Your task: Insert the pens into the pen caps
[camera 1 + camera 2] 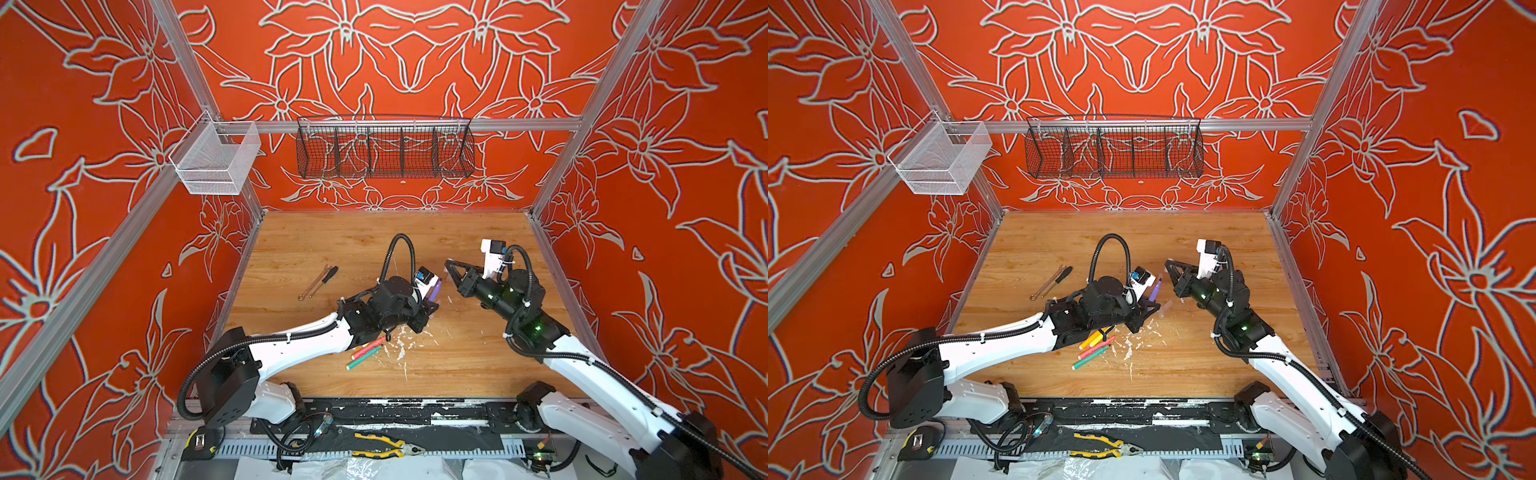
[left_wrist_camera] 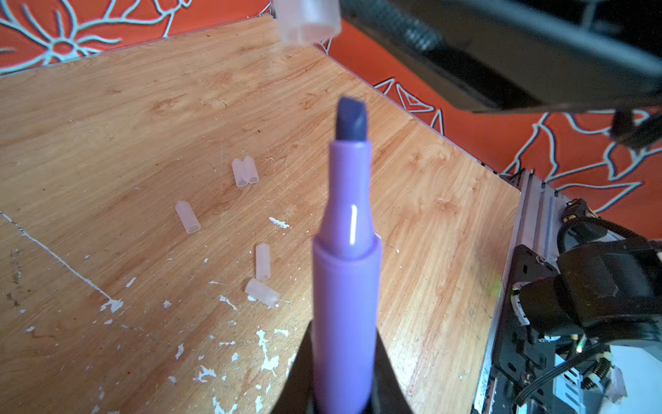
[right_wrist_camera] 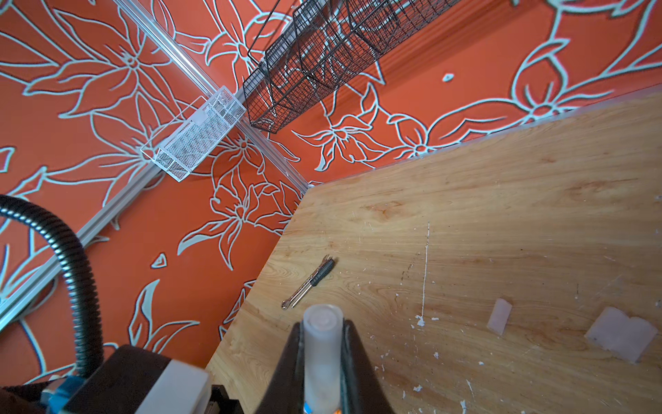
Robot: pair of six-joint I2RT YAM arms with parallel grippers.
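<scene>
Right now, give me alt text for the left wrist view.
A purple pen, uncapped, gripped in the left hand, tip pointing toward a clear cap just beyond it. Five more caps lie on the wooden table below.

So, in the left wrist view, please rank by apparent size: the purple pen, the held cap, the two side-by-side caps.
1. purple pen
2. held cap, partly out of frame
3. paired caps
The first two are nearer the camera, so true sizes are unsure.

A wrench [image 1: 312,284] and screwdriver [image 1: 330,275] lie together on the table [image 1: 374,237]; a wire basket [image 1: 384,160] hangs behind.
</scene>
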